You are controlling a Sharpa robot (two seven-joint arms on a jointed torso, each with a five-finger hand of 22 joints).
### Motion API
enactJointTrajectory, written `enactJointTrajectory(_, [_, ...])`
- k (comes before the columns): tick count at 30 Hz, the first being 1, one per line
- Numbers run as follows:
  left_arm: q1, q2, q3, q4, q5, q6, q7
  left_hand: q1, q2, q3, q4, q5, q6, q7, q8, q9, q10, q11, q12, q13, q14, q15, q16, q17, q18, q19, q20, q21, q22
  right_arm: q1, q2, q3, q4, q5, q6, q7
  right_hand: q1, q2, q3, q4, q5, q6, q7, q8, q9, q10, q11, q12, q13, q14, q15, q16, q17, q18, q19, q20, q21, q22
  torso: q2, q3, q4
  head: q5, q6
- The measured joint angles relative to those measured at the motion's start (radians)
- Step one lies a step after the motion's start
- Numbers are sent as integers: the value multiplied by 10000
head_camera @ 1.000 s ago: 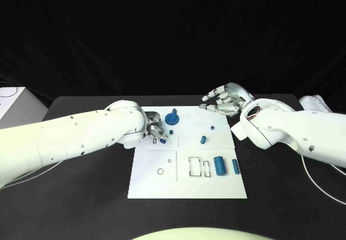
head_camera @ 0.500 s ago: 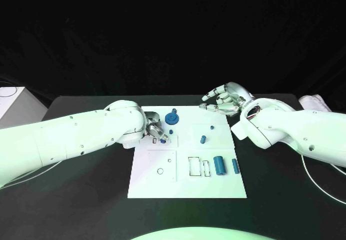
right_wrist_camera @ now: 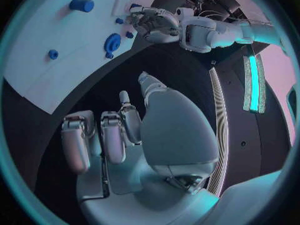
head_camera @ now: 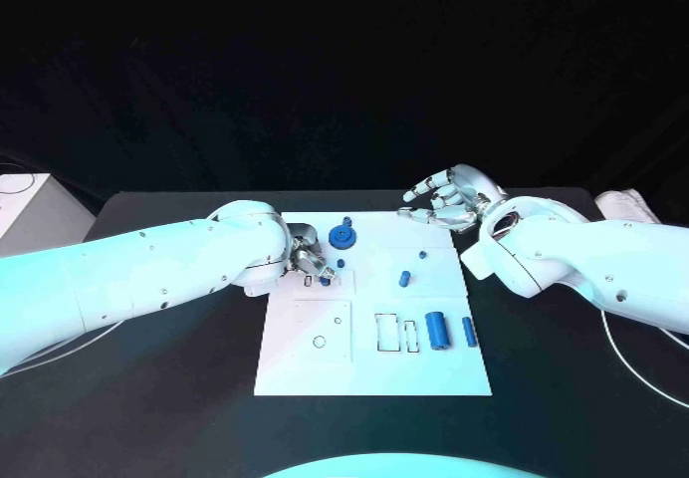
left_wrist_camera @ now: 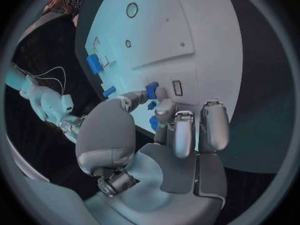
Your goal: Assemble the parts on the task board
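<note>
The white task board (head_camera: pixel 373 344) lies mid-table. My left hand (head_camera: pixel 308 261) hovers low over its far-left area and pinches a small blue part (left_wrist_camera: pixel 152 90) between thumb and a finger, close to a small rectangular slot (left_wrist_camera: pixel 177 88). A blue gear (head_camera: pixel 342 236) stands just behind that hand. Two small blue pegs (head_camera: pixel 405 278) stand in the board's middle. A thick blue cylinder (head_camera: pixel 435 329) and a thinner one (head_camera: pixel 468 332) lie at the right. My right hand (head_camera: pixel 448 204) hangs over the board's far right edge, fingers loosely bent, holding nothing.
A white box (head_camera: pixel 26 209) stands at the table's far left with a cable beside it. Crumpled white material (head_camera: pixel 627 205) lies at the far right. The board (right_wrist_camera: pixel 50 30) has outlined empty recesses (head_camera: pixel 389 332) near the cylinders.
</note>
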Motion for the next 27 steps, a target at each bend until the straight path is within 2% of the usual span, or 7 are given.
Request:
enactJointTrajectory(7, [-4, 10, 0, -56, 2, 6, 8, 0, 1, -349, 208, 0, 8, -8, -60, 1, 0, 0, 0, 8, 0, 0, 0, 0, 0, 0, 0, 0, 0, 0, -14, 0, 1, 0, -3, 4, 0, 0, 29, 28, 0, 0, 0, 0, 0, 0, 0, 0, -1, 0, 0, 0, 0, 0, 0, 0, 0, -1, 2, -5, -3, 6, 20])
enactJointTrajectory(15, [-4, 14, 1, -80, 6, 21, 19, 1, 1, -1009, 620, -59, 61, 10, -67, 1, 0, 1, 0, 41, 0, 0, 0, 0, 0, 0, 0, -37, 0, 0, -15, 0, -1, 1, -5, 8, 0, 0, 5, 53, 0, 0, 0, 0, 0, 0, 0, -43, -1, 0, 0, 0, -1, 0, 0, 0, 0, -2, 5, -5, -4, 5, 29])
enactJointTrajectory(18, [-4, 13, 3, -80, 6, 26, 21, 1, 1, -1333, 686, -327, 74, -3, -136, 1, 0, 1, 0, 53, 0, 0, 0, 0, 0, 0, 0, -37, 10, 0, -17, 0, -3, 2, -5, 11, 0, 0, 1, 57, 0, 0, 0, 0, 0, 0, 0, -43, -1, 0, 0, 0, -1, 0, 0, 0, 0, -2, 4, -4, -3, 5, 29])
enactJointTrajectory(23, [-6, -26, 6, -39, 6, 30, 26, -117, 119, -1924, 701, -1508, 74, -4, -215, 1, 0, 1, 0, 53, 0, 0, 0, -1, 0, 0, 0, -37, 21, -2, -18, 0, -8, 5, -6, 16, 0, 0, 1, 57, 0, 0, 0, 0, 0, 0, 0, -43, -1, 0, 0, 0, -1, 0, 0, 0, 0, -3, -1, -4, -3, 9, 28])
enactJointTrajectory(27, [-14, -123, 17, 64, 7, 17, 29, -170, 172, -2111, 729, -1832, 72, -6, -271, 1, 0, 2, 0, 53, 0, 0, 0, -1, 0, 0, 0, -37, 24, -8, -18, 0, -12, 7, -6, 21, -28, 28, 1, 57, 0, 0, 0, 0, 0, 0, 0, -43, -1, 0, 0, 0, -1, 0, 0, 0, 0, -3, -3, -5, -3, 11, 46])
